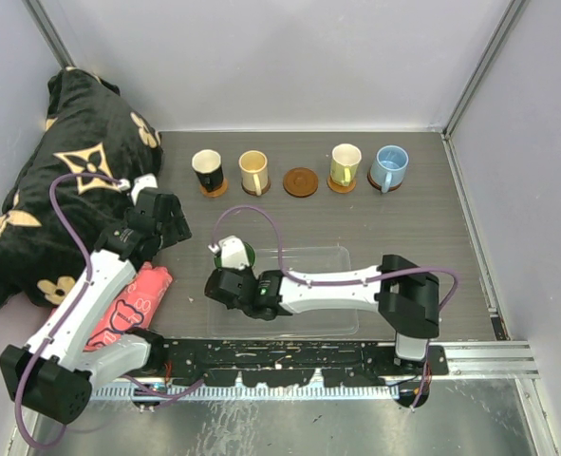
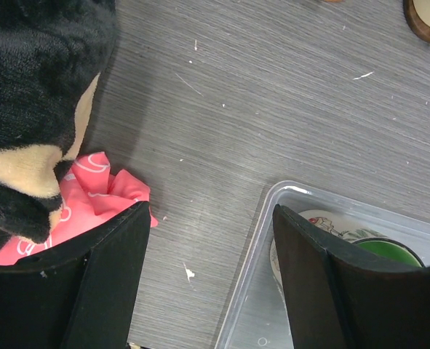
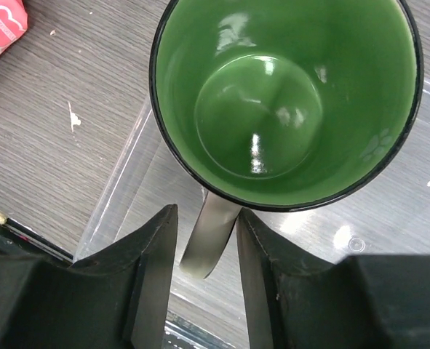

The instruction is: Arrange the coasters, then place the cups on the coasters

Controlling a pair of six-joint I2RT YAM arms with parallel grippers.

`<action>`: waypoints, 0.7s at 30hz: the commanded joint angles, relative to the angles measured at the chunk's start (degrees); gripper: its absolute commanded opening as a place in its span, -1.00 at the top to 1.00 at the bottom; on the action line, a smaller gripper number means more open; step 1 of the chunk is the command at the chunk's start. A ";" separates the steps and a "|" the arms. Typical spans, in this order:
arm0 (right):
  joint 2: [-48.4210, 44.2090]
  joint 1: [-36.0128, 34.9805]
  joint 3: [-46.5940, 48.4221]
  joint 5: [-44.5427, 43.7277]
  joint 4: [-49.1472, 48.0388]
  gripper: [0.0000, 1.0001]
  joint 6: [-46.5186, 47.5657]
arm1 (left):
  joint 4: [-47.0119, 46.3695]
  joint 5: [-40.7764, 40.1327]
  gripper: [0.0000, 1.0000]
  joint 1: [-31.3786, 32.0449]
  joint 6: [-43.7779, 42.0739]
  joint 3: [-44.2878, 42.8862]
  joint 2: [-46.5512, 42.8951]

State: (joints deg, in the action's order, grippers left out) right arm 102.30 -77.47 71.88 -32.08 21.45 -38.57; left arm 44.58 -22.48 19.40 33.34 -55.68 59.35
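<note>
- Right claw (image 3: pixel 206 218) straddles the handle of the green-lined mug (image 3: pixel 273 109), glossy and black-rimmed, left of centre over the clear tray (image 1: pixel 299 325) edge.
- Left claw (image 2: pixel 209 218) is released, holding nothing.
- Bare coaster (image 1: pixel 300 181) sits upper centre, with open tabletop (image 1: pixel 403 228) between it and the tray.

Left arm (image 1: pixel 81 309), right arm (image 1: pixel 323 290): white moulded link shells, black joint housings, chunky black blocks at base ends. Purple cable (image 1: pixel 60 204) loops loose along each arm. Left gripper (image 2: pixel 209 214), right gripper (image 3: pixel 205 218): matte black, flat-faced, wedge-shaped fingers with hard bevelled edges.
</note>
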 commanded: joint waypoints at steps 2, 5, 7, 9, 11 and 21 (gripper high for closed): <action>0.67 1.08 4.18 -1.29 3.34 0.20 -3.37 | -2.19 0.50 -0.40 -0.26 -0.72 -0.05 -1.34; 1.01 1.16 4.91 -2.70 5.45 0.29 -4.73 | -2.38 0.97 -0.40 -0.27 -0.65 -0.13 -1.07; 1.10 1.48 4.85 -3.05 6.80 0.30 -5.36 | -2.43 1.03 -0.39 -0.28 -0.65 -0.21 -1.02; 0.22 1.76 3.48 -2.93 6.85 0.30 -5.75 | -2.51 1.24 -0.40 -0.31 -0.64 -0.15 -1.07; -1.24 2.01 1.66 -2.78 6.67 0.30 -5.90 | -2.65 1.25 -0.40 -0.33 -0.64 -0.13 -1.01; -7.18 4.00 -5.70 -1.02 4.46 0.27 -3.95 | -2.95 1.34 -0.40 -0.27 -0.56 0.09 -1.06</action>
State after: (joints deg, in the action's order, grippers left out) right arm 100.27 -74.17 67.83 -32.21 27.09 -43.03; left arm 44.36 -21.19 19.38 33.36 -55.68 59.22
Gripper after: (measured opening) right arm 0.358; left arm 0.697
